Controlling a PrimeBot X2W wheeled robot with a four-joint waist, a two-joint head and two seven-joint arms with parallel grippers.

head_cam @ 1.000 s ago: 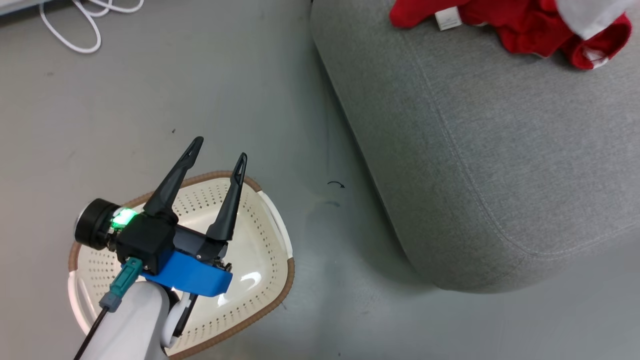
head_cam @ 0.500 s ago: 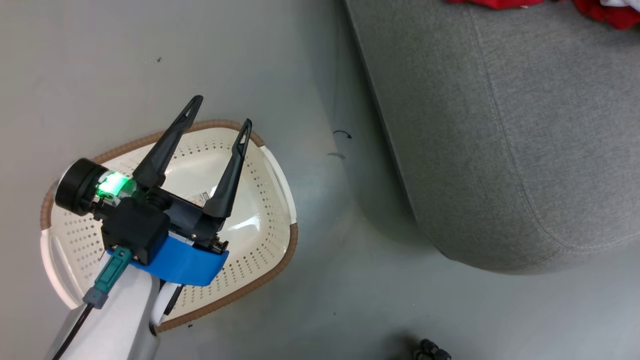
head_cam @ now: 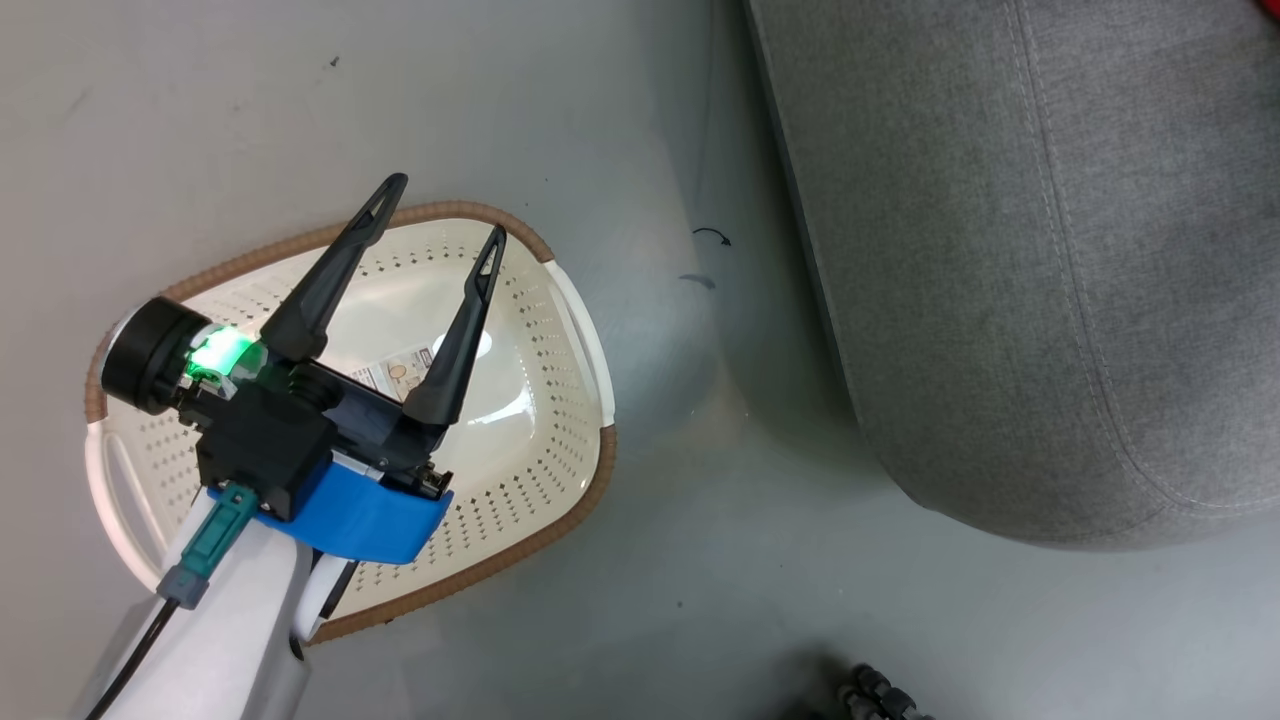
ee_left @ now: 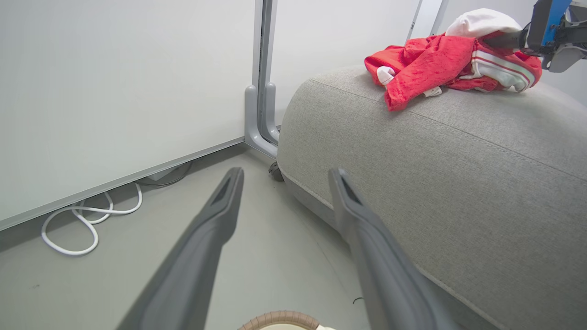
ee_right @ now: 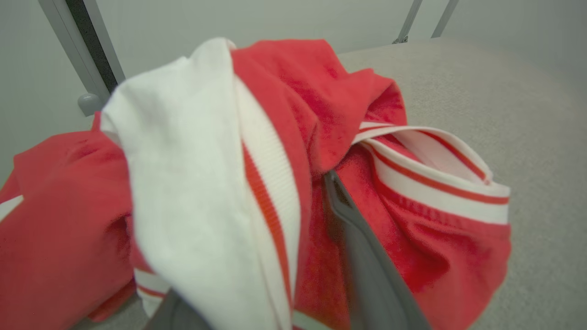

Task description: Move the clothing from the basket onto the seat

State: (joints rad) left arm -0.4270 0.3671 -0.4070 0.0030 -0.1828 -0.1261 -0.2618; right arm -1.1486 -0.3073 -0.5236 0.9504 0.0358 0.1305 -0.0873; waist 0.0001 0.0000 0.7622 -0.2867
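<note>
Over the basket (head_cam: 560, 470) your left claw (head_cam: 445, 206) hangs spread, nothing there to grab, while the clothing (ee_left: 426, 64) lies on the seat (ee_left: 458, 183) round your right claw (ee_left: 504, 40); pinching or not, I cannot tell

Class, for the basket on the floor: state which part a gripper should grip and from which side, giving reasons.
Probably the white handle strip on the rim of the basket, from above: it sits upright with its open top up, so that thin edge can be straddled.
</note>
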